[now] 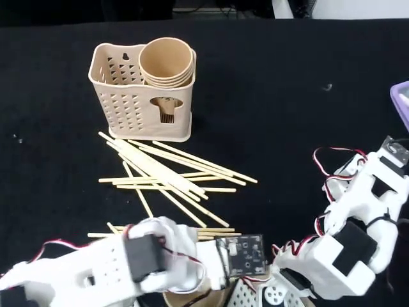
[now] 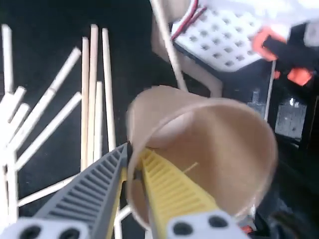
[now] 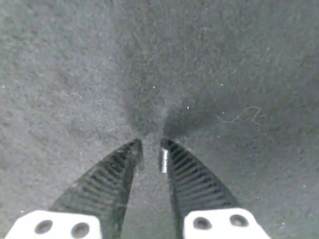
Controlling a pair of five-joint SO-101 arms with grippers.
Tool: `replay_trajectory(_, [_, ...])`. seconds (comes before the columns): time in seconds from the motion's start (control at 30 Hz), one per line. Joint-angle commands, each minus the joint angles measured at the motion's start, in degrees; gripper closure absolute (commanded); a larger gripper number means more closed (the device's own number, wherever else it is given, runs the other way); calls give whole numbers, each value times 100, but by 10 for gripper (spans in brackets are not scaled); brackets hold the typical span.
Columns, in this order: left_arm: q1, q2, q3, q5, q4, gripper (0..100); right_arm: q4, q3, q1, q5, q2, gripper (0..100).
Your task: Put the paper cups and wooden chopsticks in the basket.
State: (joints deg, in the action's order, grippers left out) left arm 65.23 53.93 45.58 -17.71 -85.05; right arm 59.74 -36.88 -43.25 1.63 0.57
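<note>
The left gripper point(image 2: 132, 149) pinches the rim of a paper cup point(image 2: 224, 144) at the near edge, just in front of the scattered chopsticks point(image 1: 172, 173). Farther back stands the basket point(image 1: 121, 102), a stack of cups point(image 1: 166, 61) in its right side. The right gripper point(image 3: 149, 147) hangs over black cloth point(image 3: 224, 59) on the right, fingers almost pressed together

Right gripper point(image 3: 151, 147) points down at the black cloth point(image 3: 224, 59). I see two dark ribbed fingers point(image 3: 112, 177), tips drawn nearly together with a slim gap and nothing between them. A small bright metal bit sits on the inner edge of one tip. There's a soft shadow point(image 3: 149, 117) on the cloth just past the tips. Pale lint specks are scattered about, and one thin curly thread point(image 3: 241, 115) lies off to the side. I can't tell if the tips touch the cloth.
</note>
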Motion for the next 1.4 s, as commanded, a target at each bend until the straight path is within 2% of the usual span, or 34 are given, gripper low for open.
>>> replay_trajectory(0.0, [-840,1046,-567,-53,9,970,0,277,-114,18,4,924])
replay_trajectory(0.1, [-1851,1582,-901,-44,9,970,0,268,-97,18,4,924])
replay_trajectory(0.33, [-4787,2171,-1789,-44,70,970,0,242,290,9,-4,924])
replay_trajectory(0.43, [-5508,2418,-2325,70,484,970,0,233,448,9,-4,924])
replay_trajectory(0.63, [-5912,2356,-2237,1037,2488,971,-132,84,668,9,-4,924])
replay_trajectory(0.77, [-5930,1459,-1657,1354,4044,971,-422,-180,677,9,13,924])
replay_trajectory(0.87, [-5930,651,-1789,1503,4563,971,-501,-242,677,26,48,924])
replay_trajectory(1.03, [-5930,-791,-2800,1495,4237,971,-563,-277,826,53,48,924])
replay_trajectory(1.37, [-5921,-3147,-6299,1407,1670,970,-571,-365,826,35,48,924])
